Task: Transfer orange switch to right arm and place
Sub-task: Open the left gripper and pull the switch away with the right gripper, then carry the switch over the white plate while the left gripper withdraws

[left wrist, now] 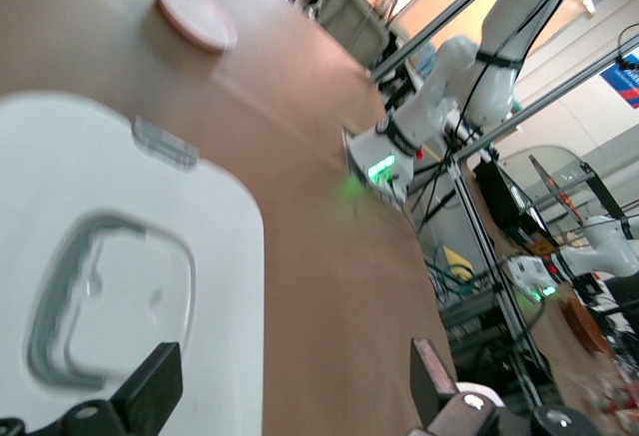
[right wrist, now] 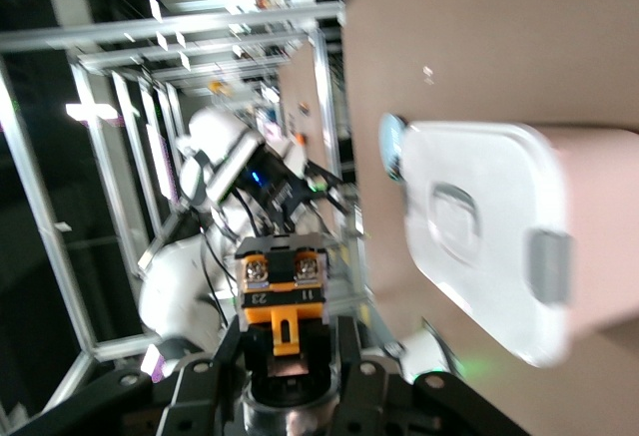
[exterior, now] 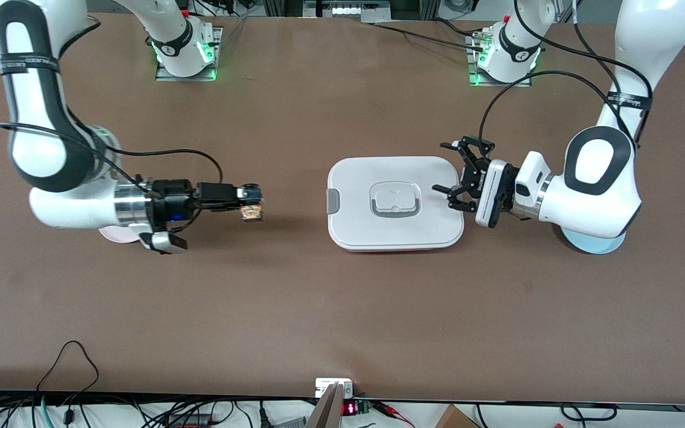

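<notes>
- Over the bare table toward the right arm's end, your right gripper (exterior: 251, 202) is clamped on the orange switch (exterior: 251, 212), holding it in the air, well apart from the white lidded box (exterior: 394, 202).
- In the right wrist view the switch (right wrist: 284, 301) sits squarely between the fingers.
- At the box's edge toward the left arm's end, your left gripper (exterior: 460, 175) hangs with jaws spread and empty.
- The transfer looks done; placing remains.
- Next, lower the switch to the table (exterior: 295, 309) and release only once it rests there.
</notes>
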`<act>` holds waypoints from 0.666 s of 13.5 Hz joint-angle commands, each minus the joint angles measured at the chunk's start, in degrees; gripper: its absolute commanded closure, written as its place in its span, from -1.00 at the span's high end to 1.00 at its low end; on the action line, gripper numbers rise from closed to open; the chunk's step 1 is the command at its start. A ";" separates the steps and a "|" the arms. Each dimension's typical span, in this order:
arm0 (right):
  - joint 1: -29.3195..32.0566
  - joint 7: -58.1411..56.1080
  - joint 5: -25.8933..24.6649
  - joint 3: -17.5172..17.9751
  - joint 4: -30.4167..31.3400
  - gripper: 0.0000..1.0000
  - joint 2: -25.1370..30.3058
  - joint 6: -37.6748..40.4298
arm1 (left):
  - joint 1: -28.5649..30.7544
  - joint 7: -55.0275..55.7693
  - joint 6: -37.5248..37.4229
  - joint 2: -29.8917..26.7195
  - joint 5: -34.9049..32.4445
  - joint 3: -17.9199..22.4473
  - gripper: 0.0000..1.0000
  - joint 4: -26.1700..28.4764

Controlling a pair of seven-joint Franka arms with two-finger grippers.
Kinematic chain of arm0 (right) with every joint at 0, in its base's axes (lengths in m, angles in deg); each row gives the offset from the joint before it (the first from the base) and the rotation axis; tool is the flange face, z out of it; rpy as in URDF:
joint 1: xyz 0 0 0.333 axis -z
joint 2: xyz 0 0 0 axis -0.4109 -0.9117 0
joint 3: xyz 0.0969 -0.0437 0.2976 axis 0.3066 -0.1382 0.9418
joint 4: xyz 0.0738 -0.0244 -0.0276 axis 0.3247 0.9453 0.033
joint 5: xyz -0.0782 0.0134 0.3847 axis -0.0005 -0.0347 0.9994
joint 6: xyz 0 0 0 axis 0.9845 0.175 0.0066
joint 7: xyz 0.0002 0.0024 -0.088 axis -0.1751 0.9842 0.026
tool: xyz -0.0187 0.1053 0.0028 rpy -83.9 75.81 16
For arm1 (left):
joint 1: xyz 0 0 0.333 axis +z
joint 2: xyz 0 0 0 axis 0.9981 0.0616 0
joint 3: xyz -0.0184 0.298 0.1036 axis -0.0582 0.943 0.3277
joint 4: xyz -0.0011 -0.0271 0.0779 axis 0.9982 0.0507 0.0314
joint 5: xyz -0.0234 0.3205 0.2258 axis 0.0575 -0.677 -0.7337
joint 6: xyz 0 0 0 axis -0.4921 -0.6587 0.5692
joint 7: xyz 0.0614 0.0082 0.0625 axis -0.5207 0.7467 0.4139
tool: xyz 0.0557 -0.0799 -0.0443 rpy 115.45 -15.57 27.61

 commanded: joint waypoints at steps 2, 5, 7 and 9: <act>4.63 6.50 -14.25 0.66 -3.33 -1.00 2.56 4.32 | 0.98 18.74 -8.11 -0.34 -14.54 0.11 1.00 -5.89; 5.35 6.87 -30.93 0.66 -3.07 -1.00 7.57 5.55 | 0.19 36.84 -13.91 0.10 -24.13 0.02 1.00 -11.61; 5.00 7.13 -44.28 0.66 -2.37 -1.00 10.56 4.77 | 0.19 44.86 -17.34 0.10 -30.99 -0.07 1.00 -15.47; 4.91 7.05 -55.19 0.66 -1.14 -1.00 12.76 2.58 | 0.37 52.51 -19.19 0.01 -35.22 0.02 1.00 -18.56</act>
